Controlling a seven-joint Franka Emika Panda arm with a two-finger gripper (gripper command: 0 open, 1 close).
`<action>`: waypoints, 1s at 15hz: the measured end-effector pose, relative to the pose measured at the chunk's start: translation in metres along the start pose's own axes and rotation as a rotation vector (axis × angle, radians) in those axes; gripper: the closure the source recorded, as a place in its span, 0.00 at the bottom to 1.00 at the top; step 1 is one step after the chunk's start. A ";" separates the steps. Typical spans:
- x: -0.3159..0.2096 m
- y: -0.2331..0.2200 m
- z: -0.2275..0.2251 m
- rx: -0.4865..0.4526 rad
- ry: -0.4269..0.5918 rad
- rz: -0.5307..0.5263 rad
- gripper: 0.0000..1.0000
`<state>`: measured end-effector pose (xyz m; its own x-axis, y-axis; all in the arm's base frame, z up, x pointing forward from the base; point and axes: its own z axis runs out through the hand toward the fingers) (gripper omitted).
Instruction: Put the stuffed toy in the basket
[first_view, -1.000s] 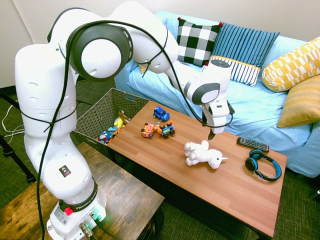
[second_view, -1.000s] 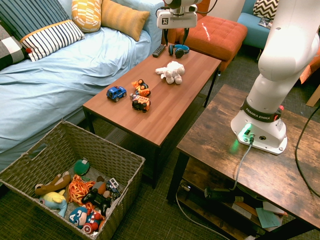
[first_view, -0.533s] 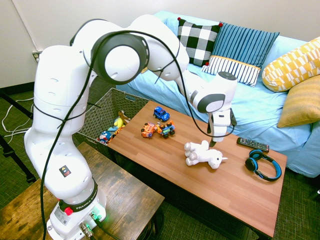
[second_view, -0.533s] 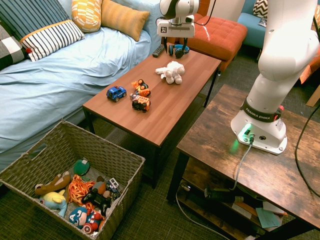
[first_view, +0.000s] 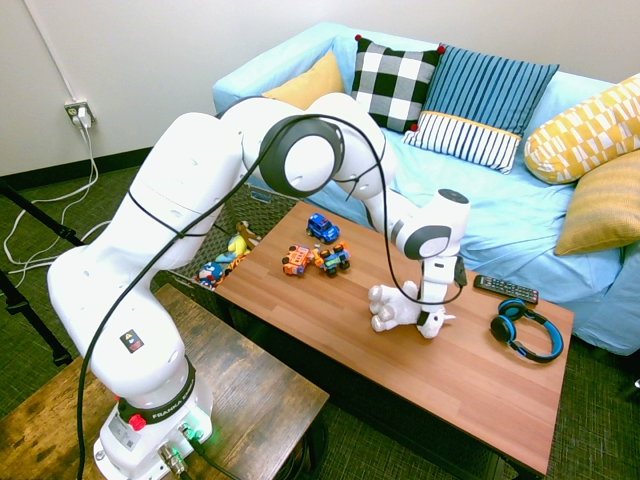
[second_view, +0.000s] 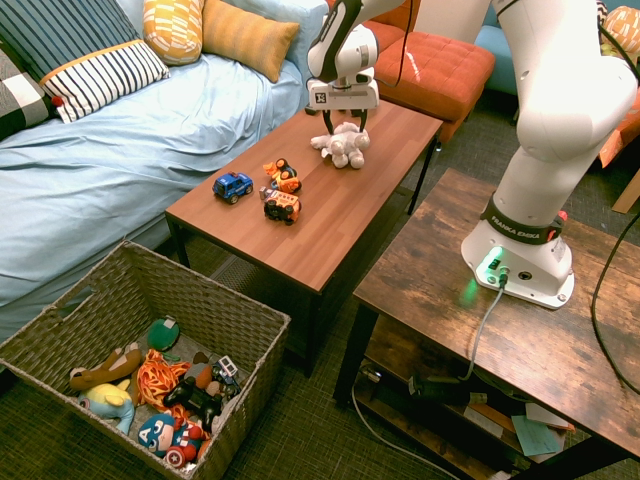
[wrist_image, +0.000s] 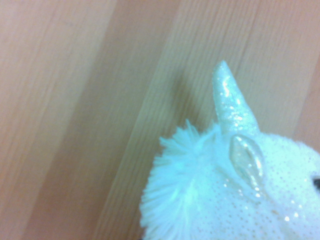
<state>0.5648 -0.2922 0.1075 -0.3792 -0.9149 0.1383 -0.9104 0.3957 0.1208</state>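
The plush unicorn (first_view: 398, 308) lies on its side on the wood-plank coffee table (first_view: 470, 375), horn directed toward the headphones. The gripper (second_view: 346, 122) is positioned at the unicorn's head end; its two fingers are spread apart, released. Contact between fingers and plush cannot be determined.

The wrist view shows the glittered horn (wrist_image: 232, 100), one ear (wrist_image: 246, 159) and a tufted mane (wrist_image: 172, 185).

Adjacent items on the same table: black remote control (first_view: 506, 289) near the sofa-side edge; blue-and-black headphones (first_view: 527, 331) just beside the remote, on the horn side of the unicorn. Toward the basket end stand a blue toy car (second_view: 233, 187) and two orange toy vehicles (second_view: 282, 205), grouped close together.

The grey woven basket (second_view: 265, 345) is located on the floor off the far end of the table. Contents: green plush item (second_view: 163, 334), brown plush toy (second_view: 106, 368), orange stringy toy (second_view: 160, 378), black game controller (second_view: 193, 400), yellow-and-blue plush (second_view: 110, 402) and Captain America plush (second_view: 170, 438). The unicorn is outside the basket, well apart from it. The toy vehicles occupy the tabletop between the unicorn and the basket. The light-blue-covered sofa (first_view: 400, 190) runs alongside the table.
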 end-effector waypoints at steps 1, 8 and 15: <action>0.002 -0.001 0.003 -0.003 0.001 0.005 1.00; 0.004 -0.001 0.009 -0.037 -0.003 0.015 1.00; 0.010 -0.003 0.008 -0.034 -0.027 -0.013 1.00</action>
<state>0.5626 -0.3029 0.1004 -0.3725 -0.9214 0.1102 -0.9092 0.3862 0.1556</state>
